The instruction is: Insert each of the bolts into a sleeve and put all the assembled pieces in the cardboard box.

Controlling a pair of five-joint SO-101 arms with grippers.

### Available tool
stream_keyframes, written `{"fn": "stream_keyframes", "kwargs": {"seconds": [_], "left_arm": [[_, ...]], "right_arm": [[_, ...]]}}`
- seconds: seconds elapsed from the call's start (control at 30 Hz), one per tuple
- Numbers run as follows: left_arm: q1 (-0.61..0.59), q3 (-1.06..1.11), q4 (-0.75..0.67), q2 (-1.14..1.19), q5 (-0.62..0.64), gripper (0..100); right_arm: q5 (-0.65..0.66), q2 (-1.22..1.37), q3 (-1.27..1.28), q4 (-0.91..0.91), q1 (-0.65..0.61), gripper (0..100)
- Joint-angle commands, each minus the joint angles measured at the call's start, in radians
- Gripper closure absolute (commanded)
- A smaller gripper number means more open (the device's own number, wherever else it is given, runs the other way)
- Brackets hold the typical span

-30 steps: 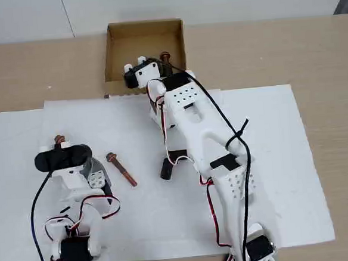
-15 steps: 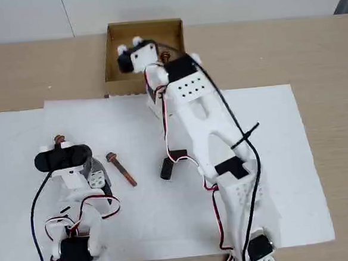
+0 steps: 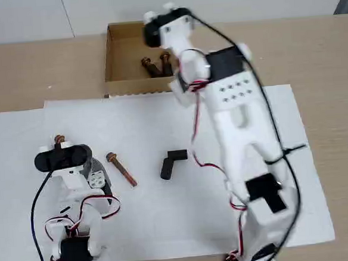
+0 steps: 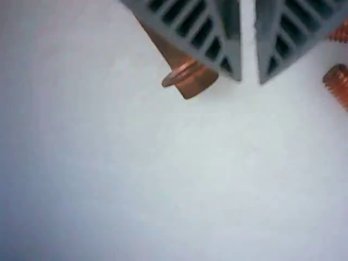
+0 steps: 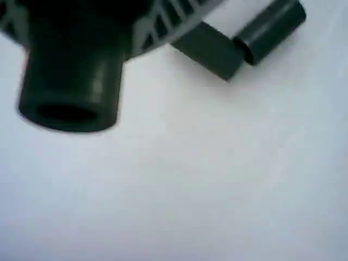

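- High view: a shallow cardboard box [image 3: 116, 54] of plain brown board sits on the pale wooden worktop [image 3: 323, 48], at the far edge of a white paper sheet [image 3: 169, 226].
- Inside the box, near its front wall, a copper-brown piece [image 3: 148, 66] lies just beside a second piece [image 3: 165, 62]. They are too small to tell whether sleeves are on them.
- The right arm [image 3: 235, 102], white plastic trailing red and black wires, stretches over the paper, its end above the box's far right corner.
- The right gripper [image 5: 136, 27] shows a dark body with grey ribbing. A black tube [image 5: 70, 95] with a hollow round end sits close against it. I cannot tell whether it is gripped.
- Two smooth black cylindrical sleeves, about equal in length, lie touching in an L on the paper.
- The left gripper [image 4: 249, 76] hangs low over the paper. Its ribbed grey plastic fingers [image 4: 206, 32] are almost together, with a thin slit between them and nothing in it.
- A copper bolt [image 4: 187, 80] with a flanged head lies against the outer side of one finger.
- A loose bolt [image 3: 121, 169], threaded and copper, lies on the paper between the left gripper and the sleeves.
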Motion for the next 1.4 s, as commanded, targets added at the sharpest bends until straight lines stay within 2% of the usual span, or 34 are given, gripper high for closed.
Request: {"fn": "stream_keyframes", "kwargs": {"seconds": [0.0,0.37,0.53,0.73,0.87,0.97,1.1,1.3,1.37], "left_arm": [[-0.002,-0.010,0.002,-0.006,0.003,99],[-0.008,-0.022,0.003,-0.006,0.009,99],[-0.003,-0.162,0.014,-0.003,0.008,99],[-0.002,-0.357,0.210,-0.003,0.003,99],[-0.008,-0.447,0.244,0.011,-0.038,99],[-0.008,-0.541,0.245,0.129,-0.043,99],[-0.008,-0.766,0.252,0.420,-0.029,99],[-0.009,-1.095,0.252,0.859,0.060,99],[-0.015,-1.161,0.252,0.976,0.130,99]], "right_arm": [[-0.012,-0.162,0.058,0.012,0.062,99.7],[-0.006,-0.550,0.516,0.002,0.111,99.6],[-0.005,-0.702,0.773,-0.077,0.162,99.6],[0.041,-0.840,1.028,-0.150,0.177,99.6],[0.043,-0.903,1.157,-0.188,0.177,99.6],[0.043,-0.937,1.237,-0.213,0.177,99.6],[0.043,-0.974,1.289,-0.217,0.179,99.6],[0.043,-0.989,1.292,-0.216,0.179,99.6],[0.043,-0.990,1.292,-0.214,0.179,99.6]]}}
